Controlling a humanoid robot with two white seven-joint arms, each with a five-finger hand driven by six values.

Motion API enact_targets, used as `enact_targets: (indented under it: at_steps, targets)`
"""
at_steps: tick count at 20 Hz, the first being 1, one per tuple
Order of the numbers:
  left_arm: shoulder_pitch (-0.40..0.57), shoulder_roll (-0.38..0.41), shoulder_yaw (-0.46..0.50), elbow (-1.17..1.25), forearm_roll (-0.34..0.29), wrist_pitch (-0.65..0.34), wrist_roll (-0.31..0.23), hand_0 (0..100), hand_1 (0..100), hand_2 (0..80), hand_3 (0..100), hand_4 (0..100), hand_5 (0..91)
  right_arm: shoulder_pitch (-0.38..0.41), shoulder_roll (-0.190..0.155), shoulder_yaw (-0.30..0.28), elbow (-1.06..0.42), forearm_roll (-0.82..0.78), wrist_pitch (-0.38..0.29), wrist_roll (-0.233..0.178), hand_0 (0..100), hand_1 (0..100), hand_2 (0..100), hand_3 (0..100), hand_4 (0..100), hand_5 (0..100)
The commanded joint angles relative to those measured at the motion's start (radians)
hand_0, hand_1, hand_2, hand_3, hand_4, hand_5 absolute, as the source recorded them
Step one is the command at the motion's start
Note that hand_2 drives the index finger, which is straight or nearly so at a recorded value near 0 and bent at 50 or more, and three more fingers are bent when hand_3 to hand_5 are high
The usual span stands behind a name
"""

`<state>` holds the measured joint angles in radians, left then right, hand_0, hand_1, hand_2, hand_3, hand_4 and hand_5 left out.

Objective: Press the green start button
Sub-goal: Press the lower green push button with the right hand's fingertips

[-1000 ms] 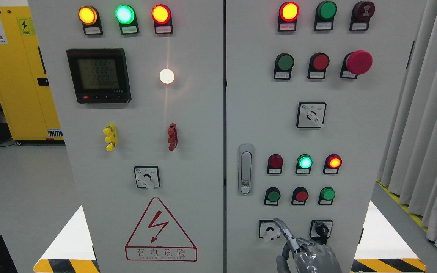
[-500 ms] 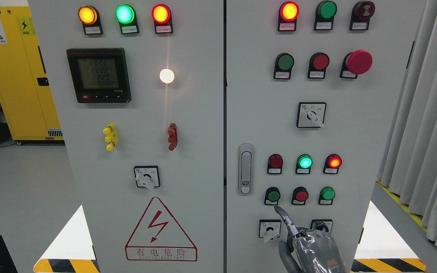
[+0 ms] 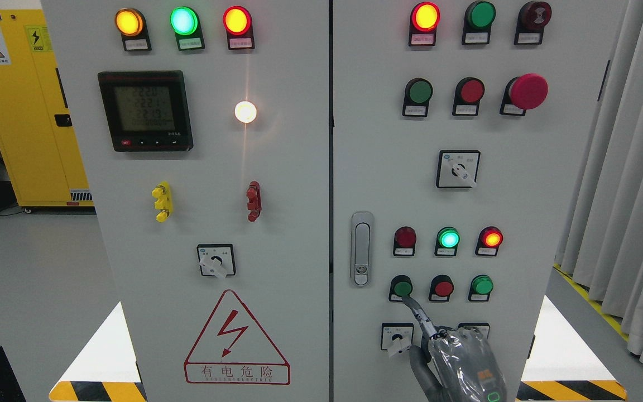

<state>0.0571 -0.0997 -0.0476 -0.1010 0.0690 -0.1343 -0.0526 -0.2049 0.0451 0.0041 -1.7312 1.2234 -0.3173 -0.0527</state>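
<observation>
A grey electrical cabinet has rows of buttons and lamps on its right door. In the lower row a dark green push button [image 3: 402,288] sits at the left, a red button [image 3: 443,288] in the middle and a brighter green button [image 3: 482,285] at the right. My right hand [image 3: 458,357], wrapped in clear film, comes up from the bottom edge. Its index finger [image 3: 417,315] is stretched out and the other fingers are curled. The fingertip touches the lower edge of the dark green button. The left hand is out of view.
Two rotary switches sit just below the button row, one [image 3: 396,337] left of my hand and one [image 3: 473,329] partly hidden behind it. A door latch [image 3: 361,249] stands to the left of the buttons. Grey curtains [image 3: 628,184] hang at the right.
My right hand has risen and moved slightly left; the index fingertip went from beside the lower rotary switch up to the bottom edge of the dark green button.
</observation>
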Motion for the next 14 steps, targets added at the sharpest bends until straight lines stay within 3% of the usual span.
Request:
enact_targets:
  at_steps: [1, 14]
  targets:
    - [0.000, 0.000, 0.000, 0.001, 0.000, 0.001, 0.000, 12, 56, 0.0, 0, 0, 0.0, -0.018, -0.001, 0.005, 0.022, 0.001, 0.006, 0.005, 80, 100, 0, 83, 91, 99]
    - [0.001, 0.000, 0.000, 0.001, 0.000, 0.001, 0.000, 12, 56, 0.0, 0, 0, 0.0, -0.025, -0.002, 0.008, 0.024, -0.001, 0.007, 0.019, 77, 100, 0, 83, 91, 99]
